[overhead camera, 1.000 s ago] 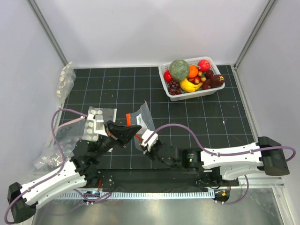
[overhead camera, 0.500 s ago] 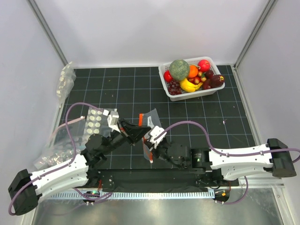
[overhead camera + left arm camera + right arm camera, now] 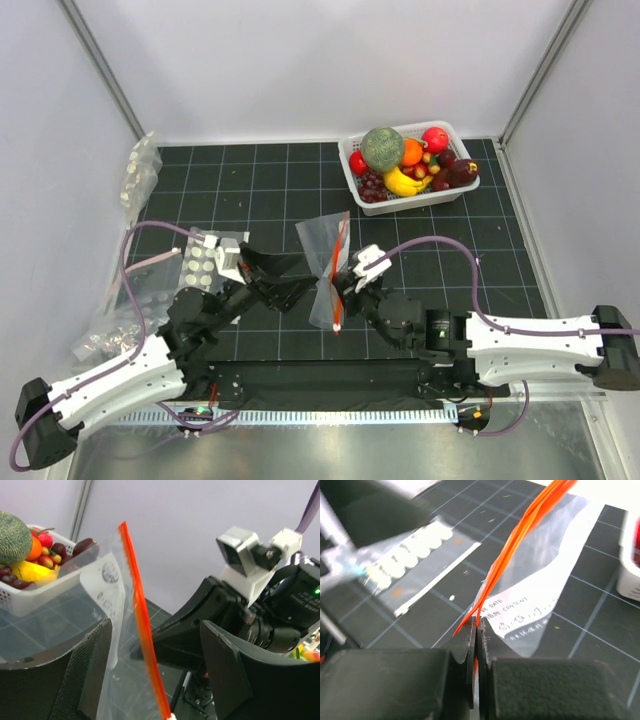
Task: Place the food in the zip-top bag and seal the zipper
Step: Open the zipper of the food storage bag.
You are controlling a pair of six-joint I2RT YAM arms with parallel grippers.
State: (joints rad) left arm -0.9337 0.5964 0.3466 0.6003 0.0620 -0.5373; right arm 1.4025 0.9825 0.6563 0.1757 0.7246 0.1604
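The zip-top bag is lifted off the mat, clear, with its red-orange zipper running along one edge. My right gripper is shut on the zipper, the strip pinched between its pads. My left gripper stands open just left of the bag; in the left wrist view the zipper passes between its fingers without touching them. The food lies in the white basket: red balls and an orange one.
The basket also holds a green melon, a banana and dark grapes. Clear bags of white discs lie at the left, with more along the left wall.
My left gripper has opened and let go of the bag. My right gripper closed on the zipper and carried the bag up and to the right.
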